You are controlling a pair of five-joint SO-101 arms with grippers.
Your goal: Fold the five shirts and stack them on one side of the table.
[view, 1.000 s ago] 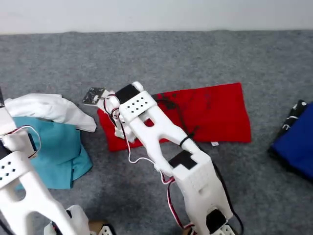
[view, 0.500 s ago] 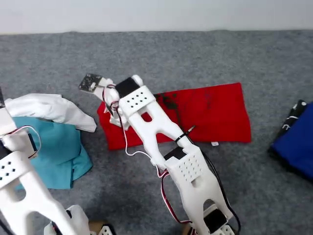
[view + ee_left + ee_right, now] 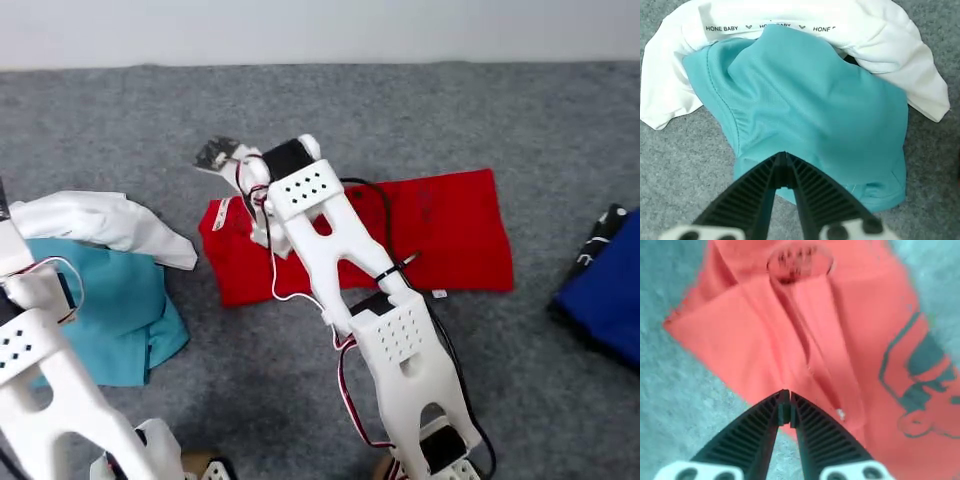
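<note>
Flat red cloth shirt looks soft and floppy, so I'd pinch a hem corner. Right fingers and left fingers are both pressed together, empty

The left tool, fingers together, hangs over a teal shirt; at the tool's twelve o'clock, a white shirt wraps its edge.

You are looking at a red shirt carrying a dark line print, a plain teal shirt, a white shirt bearing dark lettering along its band, and a blue shirt, all lying on a speckled grey table. White arms are ending in black ribbed fingers.
</note>
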